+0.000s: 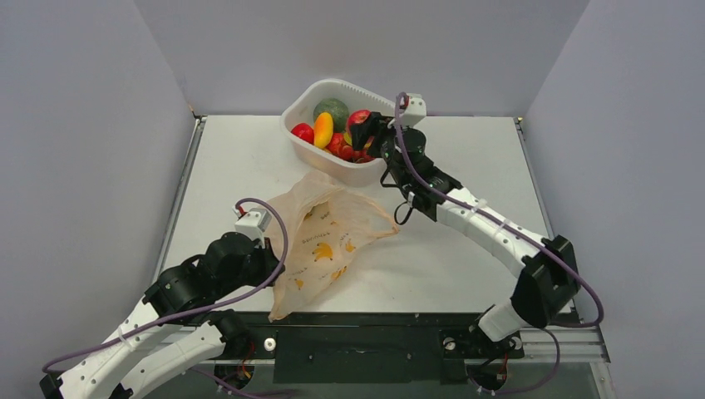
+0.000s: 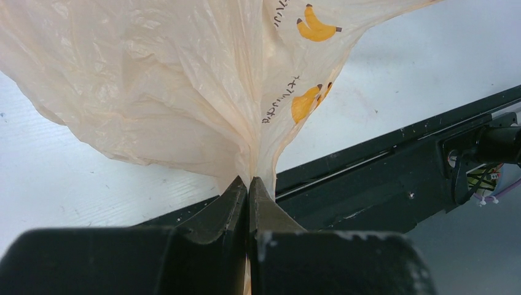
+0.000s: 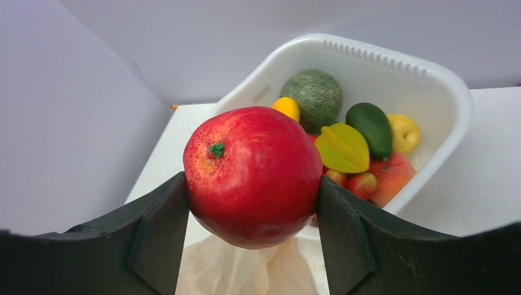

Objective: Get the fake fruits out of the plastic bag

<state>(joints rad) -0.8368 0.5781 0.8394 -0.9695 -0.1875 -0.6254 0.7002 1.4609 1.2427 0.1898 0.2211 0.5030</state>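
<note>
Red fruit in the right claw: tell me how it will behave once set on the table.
The red fruit is round, so it would probably roll on the flat table. Its smooth skin may slip. It looks rigid: no denting where the right claw grips.

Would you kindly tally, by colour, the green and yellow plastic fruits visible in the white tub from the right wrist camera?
Green: 2, round netted melon and smooth oval avocado
Yellow-green: 1, ridged starfruit
Yellow: 1, small round fruit
Orange-yellow: 1, oval fruit
Total: 5
</note>
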